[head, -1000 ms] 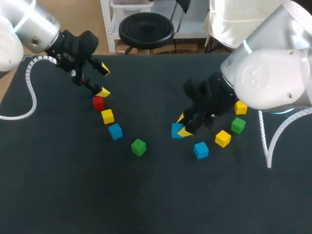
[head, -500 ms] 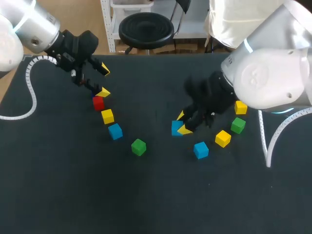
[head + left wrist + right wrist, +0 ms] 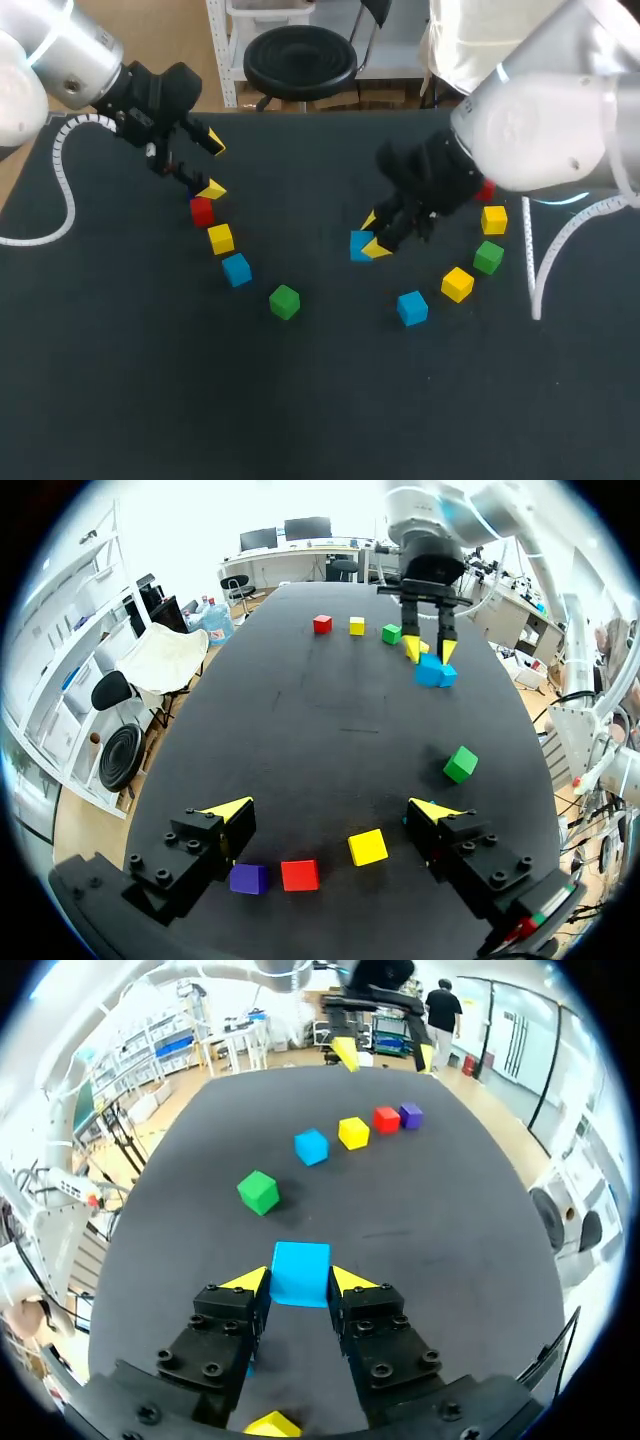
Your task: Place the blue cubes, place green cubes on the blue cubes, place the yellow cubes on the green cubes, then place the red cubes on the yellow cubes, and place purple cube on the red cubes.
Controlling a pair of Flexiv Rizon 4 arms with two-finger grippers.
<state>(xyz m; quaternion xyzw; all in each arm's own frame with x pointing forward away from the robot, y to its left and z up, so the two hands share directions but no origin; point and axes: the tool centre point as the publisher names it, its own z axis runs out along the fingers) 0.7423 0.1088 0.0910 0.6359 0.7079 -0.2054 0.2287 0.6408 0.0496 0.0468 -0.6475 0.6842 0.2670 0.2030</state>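
Stacking not begun: right jaws clamped on one small blue cube (image 3: 300, 1272); left jaws wide apart, empty.

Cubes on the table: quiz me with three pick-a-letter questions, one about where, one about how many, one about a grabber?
1. Where is the purple cube? A) beside a red cube B) stacked on another cube C) in a gripper
2. How many green cubes? A) one B) two C) four
3. The right gripper is A) open B) shut on a blue cube C) shut on yellow
1 A: they lie side by side. 2 B: two show from above. 3 B: both fingers press it.
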